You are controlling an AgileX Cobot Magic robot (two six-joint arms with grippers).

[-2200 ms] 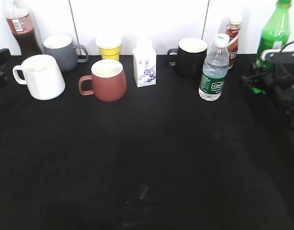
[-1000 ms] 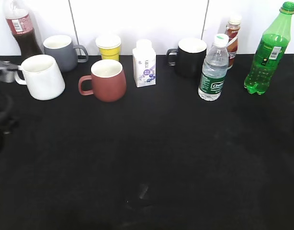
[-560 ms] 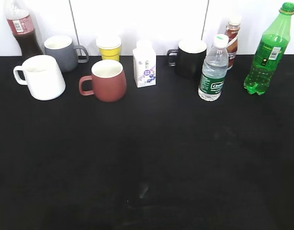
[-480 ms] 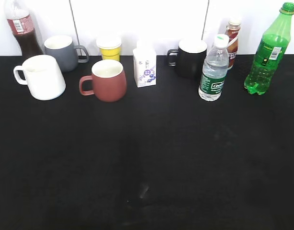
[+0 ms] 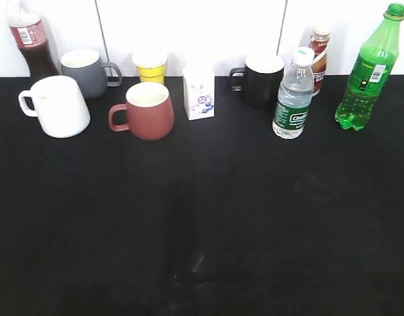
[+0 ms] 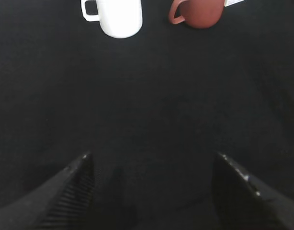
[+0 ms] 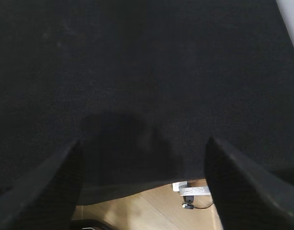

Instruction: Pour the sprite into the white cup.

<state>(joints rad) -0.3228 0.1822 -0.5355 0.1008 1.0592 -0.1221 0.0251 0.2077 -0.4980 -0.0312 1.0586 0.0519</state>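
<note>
the left gripper [image 6: 152, 191] has its fingers [image 6: 65, 191] spread wide and empty above the black counter [image 5: 202, 217], with the white cup [image 6: 119, 17] and a brown mug [image 6: 197, 12] well ahead of it. the right gripper [image 7: 142, 187] also has its fingers [image 7: 238, 187] released, holding nothing over the counter's front edge. in the exterior view the sprite [image 5: 364, 69] stands upright at the far right back, the white cup at the far left, well apart, with a water bottle [image 5: 293, 93] and black mug [image 5: 261, 79] between them.

Even, bright light overexposes the white wall [image 5: 189, 26]; the black tablecloth [image 5: 202, 217] swallows shadows.
</note>
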